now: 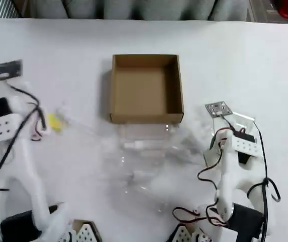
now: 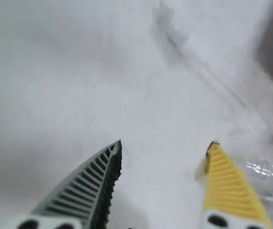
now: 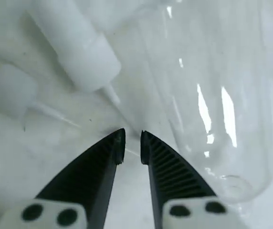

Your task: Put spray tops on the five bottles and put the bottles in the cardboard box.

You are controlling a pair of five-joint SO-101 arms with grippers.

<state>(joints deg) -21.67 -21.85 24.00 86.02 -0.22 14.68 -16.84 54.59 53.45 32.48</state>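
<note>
The open cardboard box (image 1: 145, 88) stands empty at the table's middle. In front of it lie several clear bottles (image 1: 149, 156) in a loose heap, with a white spray top (image 1: 136, 145) among them. My left gripper (image 2: 165, 148) hangs open over bare table left of the heap, nothing between its grey and yellow fingers; its yellow finger (image 1: 56, 121) shows from above. My right gripper (image 3: 132, 140) has its black jaws almost together, hovering beside a clear bottle (image 3: 222, 95). Two white spray tops (image 3: 79, 52) (image 3: 10, 90) lie just beyond the tips, thin tubes pointing toward them.
The right arm (image 1: 229, 161) stands right of the heap, the left arm (image 1: 13, 151) along the left edge. A clear bottle (image 2: 270, 167) lies near the left gripper's yellow finger. A small dark plate (image 1: 9, 69) is mounted on the left arm.
</note>
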